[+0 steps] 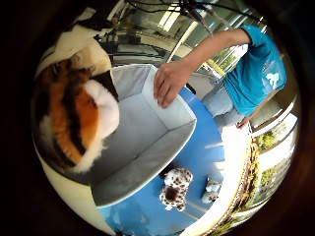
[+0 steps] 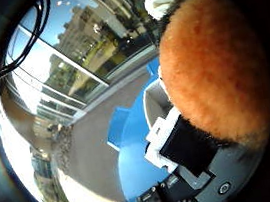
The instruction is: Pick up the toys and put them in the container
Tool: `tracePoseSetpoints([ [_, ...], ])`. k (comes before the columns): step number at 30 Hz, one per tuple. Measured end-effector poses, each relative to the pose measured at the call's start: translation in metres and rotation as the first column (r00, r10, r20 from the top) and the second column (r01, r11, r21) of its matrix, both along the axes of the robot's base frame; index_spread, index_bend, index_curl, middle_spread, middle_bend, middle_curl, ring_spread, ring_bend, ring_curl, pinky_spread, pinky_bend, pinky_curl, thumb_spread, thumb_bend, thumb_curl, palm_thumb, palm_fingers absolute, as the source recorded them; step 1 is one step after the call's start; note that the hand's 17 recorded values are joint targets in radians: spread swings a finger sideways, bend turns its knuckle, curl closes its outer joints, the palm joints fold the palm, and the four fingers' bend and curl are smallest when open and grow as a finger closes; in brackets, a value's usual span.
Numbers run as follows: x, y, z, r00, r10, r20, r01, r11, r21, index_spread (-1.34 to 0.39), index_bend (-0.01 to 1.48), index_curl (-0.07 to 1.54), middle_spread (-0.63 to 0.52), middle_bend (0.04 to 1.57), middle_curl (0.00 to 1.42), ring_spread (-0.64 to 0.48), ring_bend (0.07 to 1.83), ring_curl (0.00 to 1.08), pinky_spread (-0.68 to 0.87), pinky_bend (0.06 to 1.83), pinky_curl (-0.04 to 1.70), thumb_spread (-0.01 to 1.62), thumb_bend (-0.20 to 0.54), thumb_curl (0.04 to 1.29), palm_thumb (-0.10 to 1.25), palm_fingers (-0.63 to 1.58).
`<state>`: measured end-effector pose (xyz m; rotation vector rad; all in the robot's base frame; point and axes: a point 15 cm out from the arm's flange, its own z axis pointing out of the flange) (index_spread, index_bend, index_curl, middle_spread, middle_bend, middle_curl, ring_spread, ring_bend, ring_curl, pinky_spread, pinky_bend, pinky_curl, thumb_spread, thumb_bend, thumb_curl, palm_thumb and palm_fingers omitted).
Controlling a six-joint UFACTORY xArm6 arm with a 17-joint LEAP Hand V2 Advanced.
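Note:
An orange, black and white plush tiger (image 1: 74,118) fills much of the little finger side view, close to my palm; its orange fur (image 2: 213,64) bulges large in the thumb side view too. My right hand (image 2: 182,147) shows white and black parts pressed against the toy, curled round it. The tiger hangs over the grey fabric container (image 1: 147,147), which stands on a blue table (image 1: 202,157). A person's hand (image 1: 168,81) holds the container's far rim. A brown-spotted white plush toy (image 1: 174,189) lies on the table beside the container, with a small white plush (image 1: 211,191) next to it.
The person in a teal shirt (image 1: 258,69) stands past the table's far side. Large windows (image 2: 76,59) and a light floor (image 2: 85,158) surround the table.

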<state>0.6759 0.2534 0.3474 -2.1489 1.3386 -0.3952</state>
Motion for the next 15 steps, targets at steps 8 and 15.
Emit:
tracePoseSetpoints([
  [8,0.023,-0.009,-0.032,0.999,-0.009,0.034,0.009,1.000,-0.015,-1.14,0.34,1.27,-0.17,0.72,0.78,0.09,1.19,0.63,0.26,1.36,0.83,1.10,-0.052,0.60,0.71,0.28],
  [15,0.023,-0.004,-0.048,0.998,0.045,0.035,-0.043,0.998,-0.055,-0.82,0.10,0.96,-0.04,0.33,0.52,0.23,0.76,0.39,0.42,1.12,0.65,1.11,-0.049,0.48,0.57,-0.13],
])
